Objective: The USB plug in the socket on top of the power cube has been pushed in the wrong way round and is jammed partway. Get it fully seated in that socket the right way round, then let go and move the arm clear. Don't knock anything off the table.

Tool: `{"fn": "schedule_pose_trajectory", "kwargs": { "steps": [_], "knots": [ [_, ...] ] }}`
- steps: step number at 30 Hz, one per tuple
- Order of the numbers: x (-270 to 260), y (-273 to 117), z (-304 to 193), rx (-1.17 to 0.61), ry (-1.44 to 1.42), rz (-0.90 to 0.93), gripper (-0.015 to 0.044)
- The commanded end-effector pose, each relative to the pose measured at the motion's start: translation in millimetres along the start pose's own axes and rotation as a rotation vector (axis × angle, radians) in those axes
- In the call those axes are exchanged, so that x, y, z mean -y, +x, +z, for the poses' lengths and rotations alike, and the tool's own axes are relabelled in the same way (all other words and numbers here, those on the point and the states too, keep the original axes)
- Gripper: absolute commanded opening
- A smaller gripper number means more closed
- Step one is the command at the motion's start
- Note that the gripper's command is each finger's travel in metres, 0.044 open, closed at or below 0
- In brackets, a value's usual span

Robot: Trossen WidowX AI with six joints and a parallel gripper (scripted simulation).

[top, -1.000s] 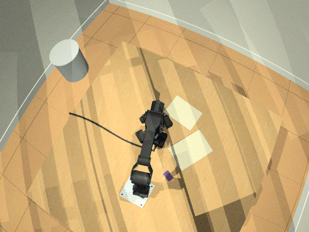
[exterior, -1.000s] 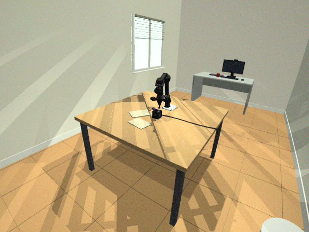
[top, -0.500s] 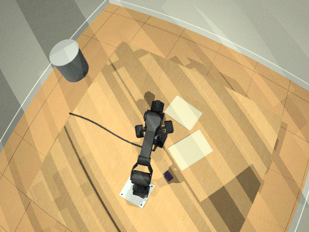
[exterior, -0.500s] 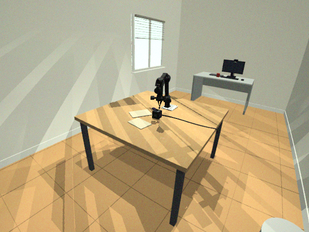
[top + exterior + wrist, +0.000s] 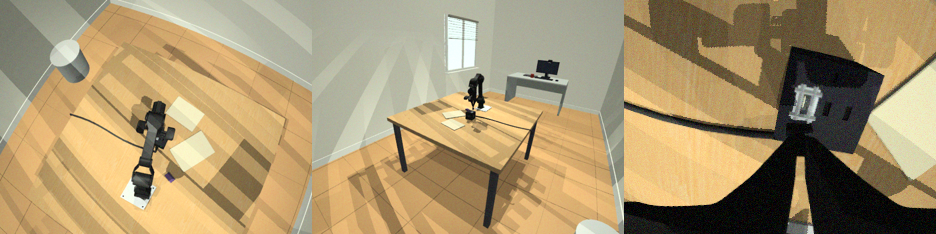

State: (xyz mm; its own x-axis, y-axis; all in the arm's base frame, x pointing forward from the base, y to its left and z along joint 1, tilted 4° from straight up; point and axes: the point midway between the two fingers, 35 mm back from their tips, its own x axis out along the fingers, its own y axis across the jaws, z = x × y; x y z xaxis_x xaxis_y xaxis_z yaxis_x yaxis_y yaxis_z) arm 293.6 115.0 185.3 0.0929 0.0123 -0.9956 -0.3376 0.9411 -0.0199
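The tool (image 5: pixel 799 140) is over the cube (image 5: pixel 806 104), its two dark fingers standing slightly apart, and their tips reach the cube's near edge. In the wrist view the socket shows as a small light-grey metal frame on the top face of the cube (image 5: pixel 838 104), near that face's left side. Two small dark slots lie just to the right of it on the same face. Where the plug is cannot be told from these views.

The cube is a dark block resting on the tabletop (image 5: pixel 105 161). A black cable (image 5: pixel 105 129) runs from it in a long shallow curve across the wood towards the tabletop's edge. From above, the arm (image 5: pixel 151 131) hides the cube partly, reaching out from its white base plate (image 5: pixel 127 196) and bending down over that spot.

Two pale sheets of paper (image 5: pixel 185 113) lie flat just beside the arm, near each other but apart. A small purple block (image 5: pixel 170 176) sits on the tabletop near the base plate. In the side view the arm stands folded high, with the tool pointing down at the cube.
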Motion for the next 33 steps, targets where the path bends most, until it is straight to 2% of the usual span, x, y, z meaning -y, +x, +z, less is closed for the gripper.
{"fn": "schedule_pose_trajectory", "kwargs": {
  "steps": [1,33],
  "knots": [
    [0.0,0.1,0.1,0.001,0.116,0.000,0.0000],
    [0.0,0.1,0.1,0.001,0.954,0.000,0.0000]
  ]
}}
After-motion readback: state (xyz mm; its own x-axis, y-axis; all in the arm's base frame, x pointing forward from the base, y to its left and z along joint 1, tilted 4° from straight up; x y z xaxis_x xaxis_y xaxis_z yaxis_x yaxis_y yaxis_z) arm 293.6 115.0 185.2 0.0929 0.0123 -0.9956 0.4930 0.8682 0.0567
